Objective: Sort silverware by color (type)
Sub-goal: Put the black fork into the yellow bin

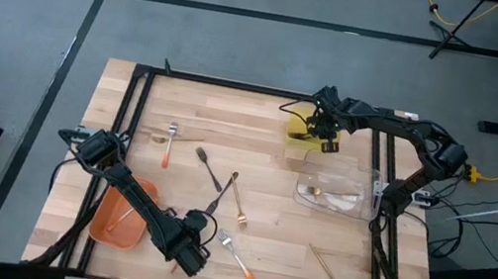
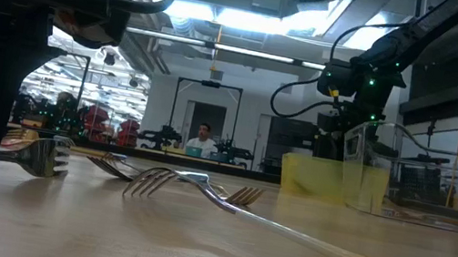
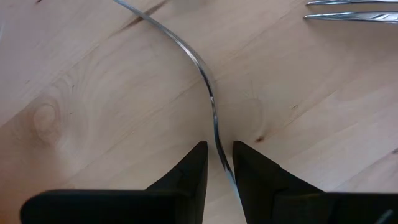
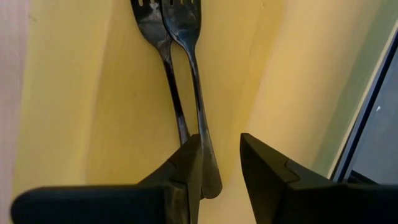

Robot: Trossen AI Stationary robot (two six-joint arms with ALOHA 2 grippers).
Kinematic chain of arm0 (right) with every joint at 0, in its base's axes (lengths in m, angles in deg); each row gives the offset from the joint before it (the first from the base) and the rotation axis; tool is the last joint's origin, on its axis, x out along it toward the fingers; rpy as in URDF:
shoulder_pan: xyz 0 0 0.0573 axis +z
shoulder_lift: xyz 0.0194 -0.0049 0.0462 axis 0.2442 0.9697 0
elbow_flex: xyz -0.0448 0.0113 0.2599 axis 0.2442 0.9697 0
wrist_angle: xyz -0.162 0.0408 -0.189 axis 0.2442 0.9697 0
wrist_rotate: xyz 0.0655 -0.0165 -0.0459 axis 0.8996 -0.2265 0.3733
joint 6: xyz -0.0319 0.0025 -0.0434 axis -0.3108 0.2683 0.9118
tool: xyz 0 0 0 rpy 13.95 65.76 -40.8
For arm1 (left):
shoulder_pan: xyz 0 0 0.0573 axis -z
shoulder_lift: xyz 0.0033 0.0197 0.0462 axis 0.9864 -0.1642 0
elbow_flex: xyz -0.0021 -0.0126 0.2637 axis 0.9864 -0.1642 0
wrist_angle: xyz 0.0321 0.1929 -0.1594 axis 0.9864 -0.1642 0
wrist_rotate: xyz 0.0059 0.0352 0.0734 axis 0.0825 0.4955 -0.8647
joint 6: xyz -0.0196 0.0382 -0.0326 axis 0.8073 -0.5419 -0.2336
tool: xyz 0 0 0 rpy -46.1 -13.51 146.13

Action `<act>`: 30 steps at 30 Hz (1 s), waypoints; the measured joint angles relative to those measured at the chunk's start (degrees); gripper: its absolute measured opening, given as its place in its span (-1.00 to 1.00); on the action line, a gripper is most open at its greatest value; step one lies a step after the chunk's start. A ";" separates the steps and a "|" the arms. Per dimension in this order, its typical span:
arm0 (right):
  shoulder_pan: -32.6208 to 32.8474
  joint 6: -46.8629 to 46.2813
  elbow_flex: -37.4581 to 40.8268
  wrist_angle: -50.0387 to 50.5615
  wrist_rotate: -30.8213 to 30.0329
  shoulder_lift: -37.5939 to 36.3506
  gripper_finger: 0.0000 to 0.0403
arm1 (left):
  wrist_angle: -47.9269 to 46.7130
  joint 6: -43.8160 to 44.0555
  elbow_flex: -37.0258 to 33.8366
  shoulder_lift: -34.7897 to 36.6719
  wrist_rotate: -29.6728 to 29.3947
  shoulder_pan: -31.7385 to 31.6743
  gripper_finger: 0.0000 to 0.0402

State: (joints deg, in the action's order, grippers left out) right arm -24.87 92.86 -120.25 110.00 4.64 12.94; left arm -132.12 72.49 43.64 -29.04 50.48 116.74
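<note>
Hovering low over the table's near edge, the left gripper (image 3: pixel 218 163) has its fingers nearly together around the thin stem of a silver fork (image 3: pixel 198 59), turned up on its edge; whether they truly pinch it I cannot tell. Over at the far side, the right gripper (image 4: pixel 221 163) hangs above the yellow tray (image 1: pixel 301 134), fingers apart, with two dark forks (image 4: pixel 171 56) lying side by side inside it, one handle end right between the tips. So the dark sort looks partly done. The clear tray (image 1: pixel 332 195) holds something gold, and the orange tray (image 1: pixel 122 215) seems to carry one piece already. Plenty left, though: an orange-handled fork (image 1: pixel 171 139), a dark fork (image 1: pixel 209 166), a gold fork (image 1: pixel 237 201), another orange-handled one (image 1: pixel 239 260) and a gold piece (image 1: pixel 332 275) all lie loose on the table (image 1: pixel 274 108). I'd call it under halfway.
</note>
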 joint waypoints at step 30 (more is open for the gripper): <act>0.04 0.02 -0.07 1.74 -2.56 -11.25 -0.51 | 0.62 -0.07 -0.02 -0.02 0.53 -0.07 -0.98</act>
State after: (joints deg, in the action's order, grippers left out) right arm -24.83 92.88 -120.32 111.74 2.08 1.69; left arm -131.50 72.42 43.62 -29.06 51.01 116.67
